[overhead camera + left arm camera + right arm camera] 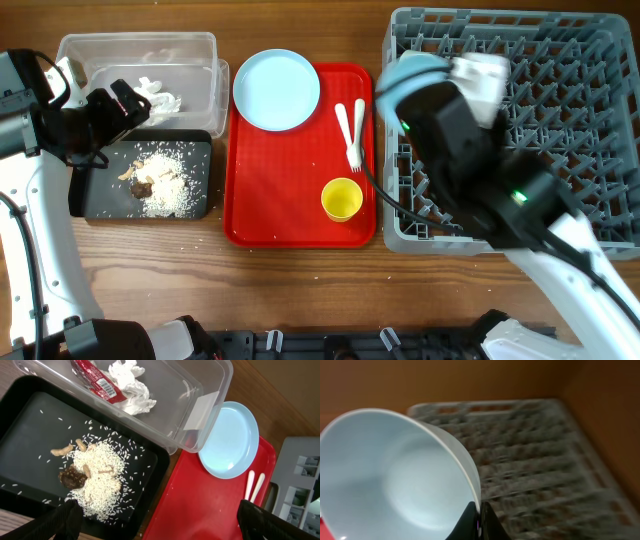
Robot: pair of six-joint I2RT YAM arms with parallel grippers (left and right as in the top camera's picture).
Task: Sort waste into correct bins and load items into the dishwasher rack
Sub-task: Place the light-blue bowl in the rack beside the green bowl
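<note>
1. Pale blue bowl [395, 475] was pinched by its rim in the right gripper [479, 521], tilted, over the dishwasher rack [535, 455].
2. Its pegs lay below and beyond the bowl.
3. Well apart, the left gripper [165, 522] hung wide over the black tray [30, 405].

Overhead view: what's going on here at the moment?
The right end effector grips a pale blue bowl by its rim over the dishwasher rack. The left end effector hangs open over the black tray of rice and scraps. Wrapper and paper lie in the clear tub; plate, cutlery and yellow cup sit on the red tray.
</note>
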